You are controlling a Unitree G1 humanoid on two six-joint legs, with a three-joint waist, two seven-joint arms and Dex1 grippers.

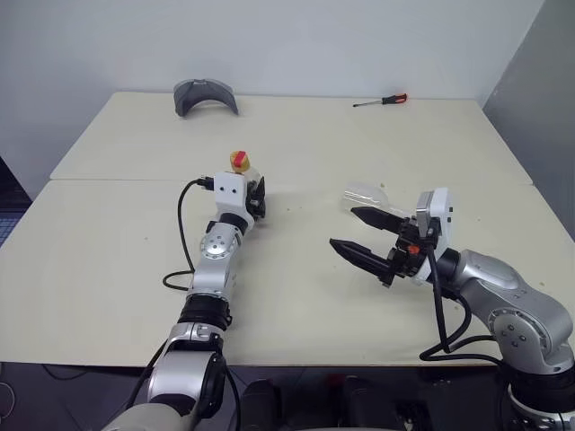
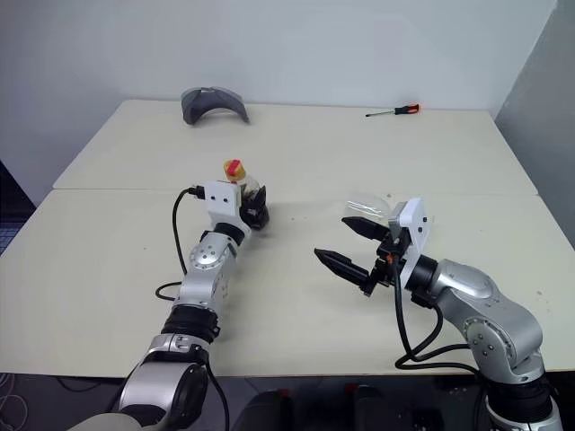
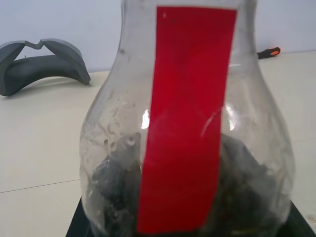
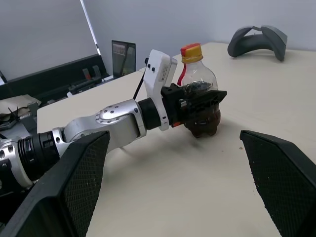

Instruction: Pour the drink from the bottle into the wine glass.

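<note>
While the right gripper [image 1: 358, 233] waits with black fingers wide and empty over the table's [image 1: 90, 269] right side | left gripper [image 4: 200, 104] clamps small clear plastic bottle [image 4: 200, 94], yellow cap, dark drink [image 4: 205, 126], mid-table | clear wine glass [image 1: 367, 193] lies beyond right gripper | step: grasping bottle; next: lift, uncap.

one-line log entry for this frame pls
phase: grasping bottle | left gripper: closed around bottle, upright on table, cap on | right gripper: open, holding nothing | wine glass: behind right gripper
</note>
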